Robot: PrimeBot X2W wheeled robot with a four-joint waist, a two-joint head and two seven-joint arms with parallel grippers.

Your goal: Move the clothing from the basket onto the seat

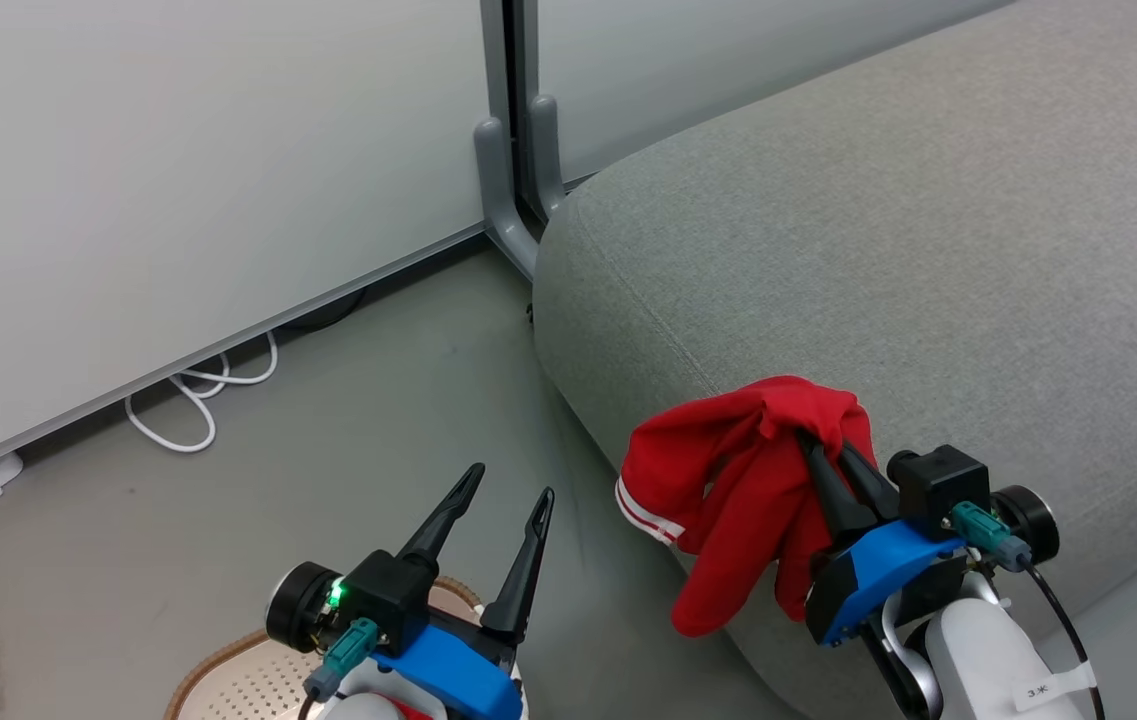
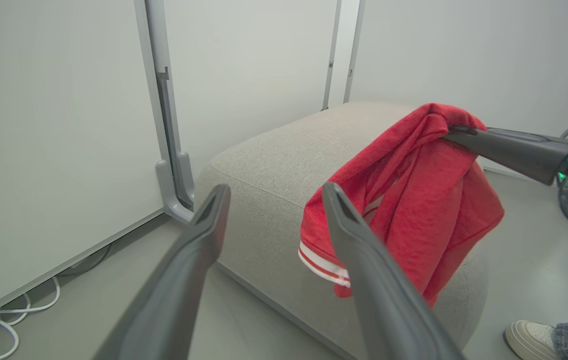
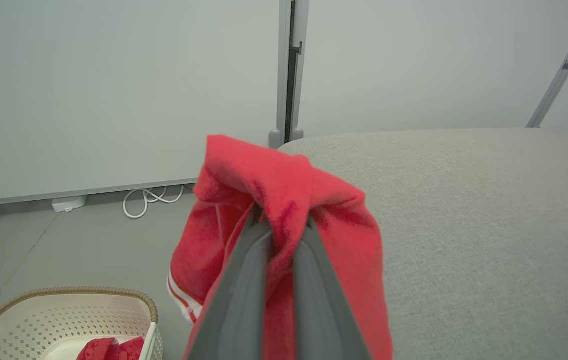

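My right gripper [image 1: 823,450] is shut on a bright-red garment with white striped trim [image 1: 728,480], holding it up over the near edge of the grey seat [image 1: 928,250]; the cloth hangs down in folds. The same garment [image 2: 413,190] drapes from the right gripper's fingers [image 2: 503,147] in the left wrist view. In the right wrist view the garment [image 3: 284,190] is pinched between my right gripper [image 3: 279,225]. My left gripper [image 1: 508,490] is open and holds nothing, above the basket [image 1: 228,680] on the floor. The basket [image 3: 79,315] holds another red piece of clothing [image 3: 109,347].
A white cable [image 1: 198,395] lies coiled on the floor by the wall panel. A grey panel foot [image 1: 513,190] stands at the seat's far corner. A person's white shoe [image 2: 528,340] shows beside the seat in the left wrist view.
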